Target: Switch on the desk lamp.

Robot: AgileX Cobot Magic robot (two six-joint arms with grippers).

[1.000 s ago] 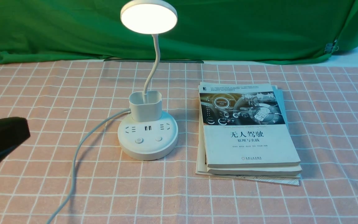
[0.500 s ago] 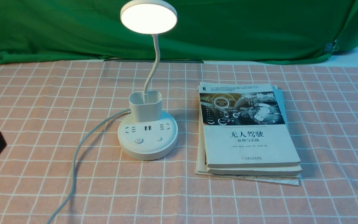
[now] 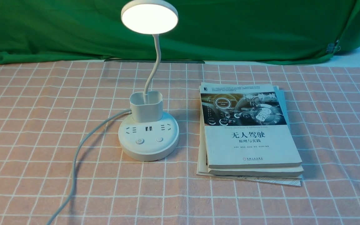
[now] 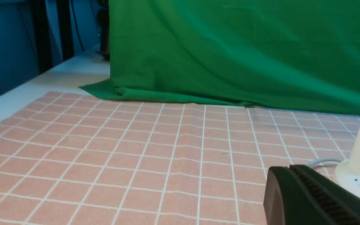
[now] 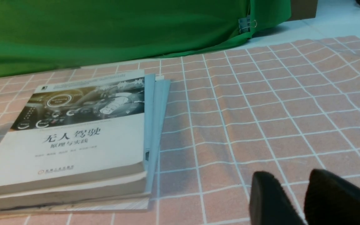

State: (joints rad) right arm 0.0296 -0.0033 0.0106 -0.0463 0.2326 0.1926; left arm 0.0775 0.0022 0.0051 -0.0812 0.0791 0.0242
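The desk lamp (image 3: 148, 135) glows, so pressing seems done; away from it, the left gripper (image 4: 287, 167) looks closed, the right (image 5: 295, 175) parted; both need only rest.

A stack of books and papers (image 3: 252, 147) lies on the checked tablecloth (image 3: 333, 140) toward three o'clock, its top cover showing a dashboard picture above Chinese lettering. Across twelve o'clock hangs a green cloth (image 3: 245, 31), with a metal clip (image 3: 331, 47) on it toward one o'clock. Blue edges peek from the stack's three o'clock side.
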